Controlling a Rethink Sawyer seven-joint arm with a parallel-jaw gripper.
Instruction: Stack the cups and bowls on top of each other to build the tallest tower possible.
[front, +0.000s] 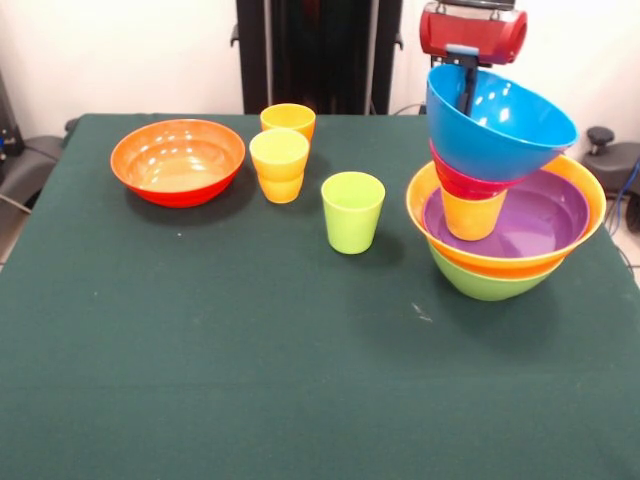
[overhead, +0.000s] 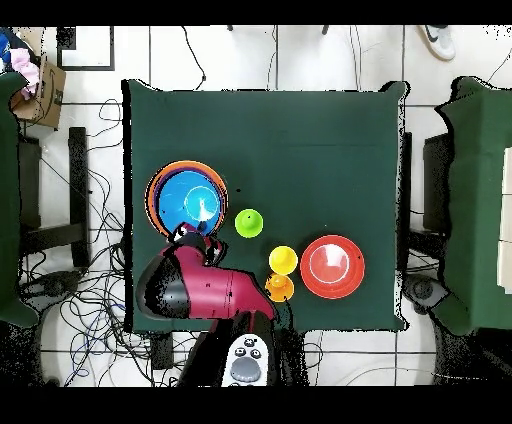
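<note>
The tower stands at the right of the front view: a lime green bowl (front: 488, 284) at the bottom, an orange bowl (front: 585, 190) and a purple bowl (front: 540, 220) nested in it. A yellow-orange cup (front: 472, 216) stands in the purple bowl and carries a small magenta-red bowl (front: 462, 182). The blue bowl (front: 505, 125) (overhead: 190, 203) rests tilted on top. My gripper (front: 467, 98) (overhead: 192, 232) comes down over its far rim, one finger inside, shut on the rim. Loose on the table are a red-orange bowl (front: 178, 160) (overhead: 331, 266), a yellow cup (front: 279, 165) (overhead: 283, 260), an orange cup (front: 288, 120) (overhead: 280, 288) and a lime green cup (front: 353, 211) (overhead: 249, 223).
The green table (front: 250, 350) reaches well past the objects toward the camera in the front view. My red arm (overhead: 205, 285) crosses the table's edge by the tower. Cables lie on the floor around the table.
</note>
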